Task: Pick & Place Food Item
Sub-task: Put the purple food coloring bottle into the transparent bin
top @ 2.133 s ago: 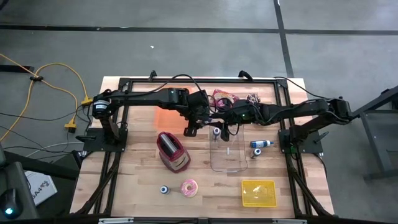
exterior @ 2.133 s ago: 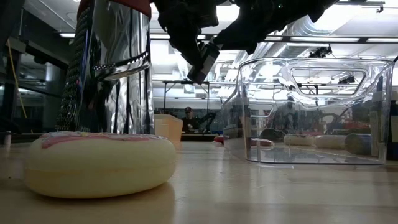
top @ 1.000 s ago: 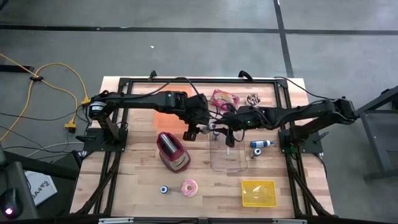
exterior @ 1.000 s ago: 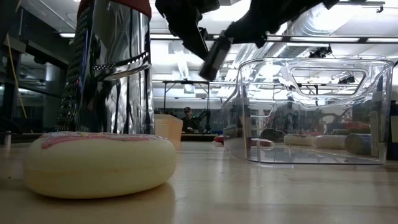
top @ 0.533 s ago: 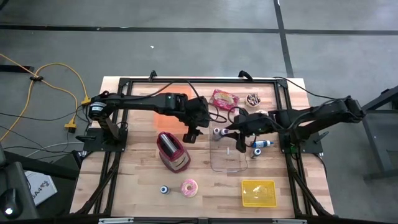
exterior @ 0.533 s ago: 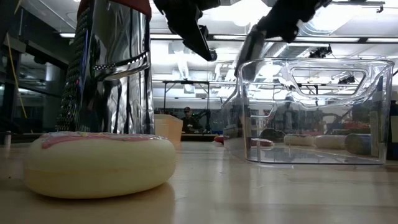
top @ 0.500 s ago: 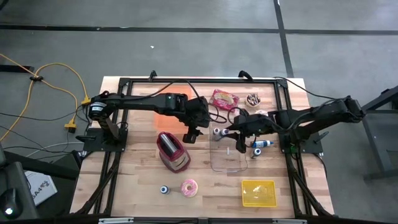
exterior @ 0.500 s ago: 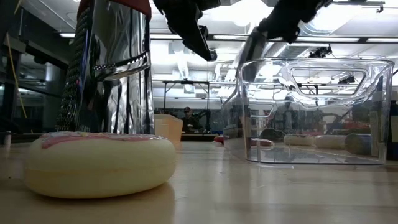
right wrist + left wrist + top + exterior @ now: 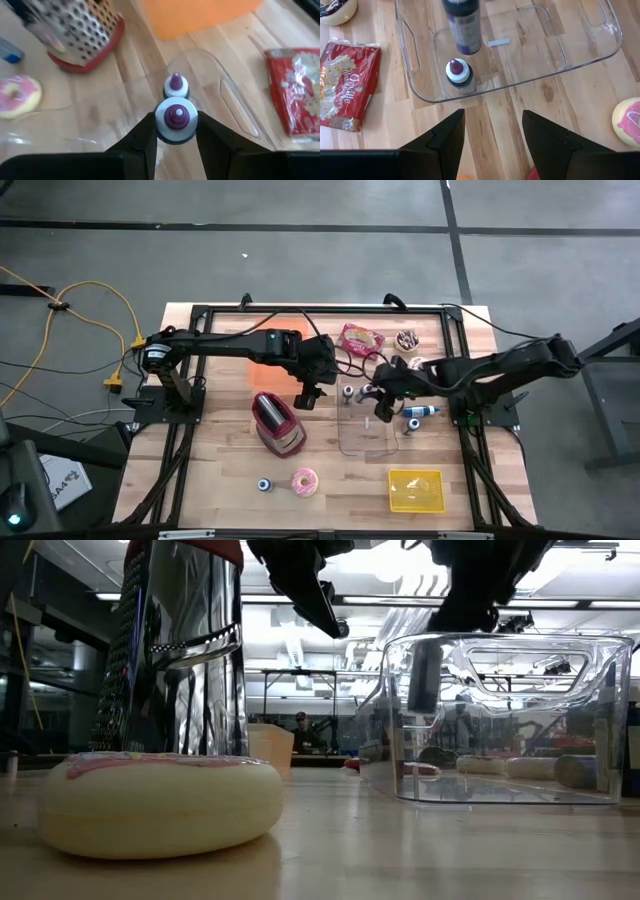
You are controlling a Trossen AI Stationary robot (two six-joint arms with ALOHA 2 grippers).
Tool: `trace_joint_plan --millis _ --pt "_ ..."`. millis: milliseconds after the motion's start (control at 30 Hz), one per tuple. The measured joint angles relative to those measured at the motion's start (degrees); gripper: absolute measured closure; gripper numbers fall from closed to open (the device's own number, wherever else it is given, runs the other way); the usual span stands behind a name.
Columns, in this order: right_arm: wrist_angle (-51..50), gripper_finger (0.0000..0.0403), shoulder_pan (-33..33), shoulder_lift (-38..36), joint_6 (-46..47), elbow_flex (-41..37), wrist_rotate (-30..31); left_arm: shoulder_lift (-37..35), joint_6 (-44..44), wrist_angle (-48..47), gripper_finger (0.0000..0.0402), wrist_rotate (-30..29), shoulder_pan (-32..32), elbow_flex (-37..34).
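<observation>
The right gripper (image 9: 176,131) pinches a small purple-capped bottle (image 9: 175,119) between its two fingers and holds it in the air over the clear plastic tray (image 9: 366,442), above and to one side of a second, matching bottle (image 9: 460,73) that stands upright inside the tray near its rim. The left gripper (image 9: 492,137) hovers just outside that same rim with its fingers spread and nothing between them. A popcorn bag (image 9: 348,85) lies off to one side of it and a pink-frosted doughnut (image 9: 629,120) to the other.

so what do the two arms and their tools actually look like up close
Both arms are dark, jointed segments with black cables looped along them. The left tool ends in two broad, angular black fingers; the right tool has matching black fingers tapering toward the tips. No markings are visible.
</observation>
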Motion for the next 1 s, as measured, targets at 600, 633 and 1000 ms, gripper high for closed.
trace_joint_plan --millis 600,633,1000 --pt "3.66 0.0295 -4.27 12.29 1.75 -0.01 -0.08 0.02 0.02 -0.02 0.0211 0.00 0.00 0.00" --pt "3.66 0.0293 -4.50 12.29 1.95 0.00 -0.11 0.02 0.02 -0.04 0.0211 0.01 0.00 0.00" --pt "3.03 0.0276 -4.76 12.29 2.00 0.00 -0.56 0.02 0.02 -0.04 0.0211 0.02 0.00 0.00"
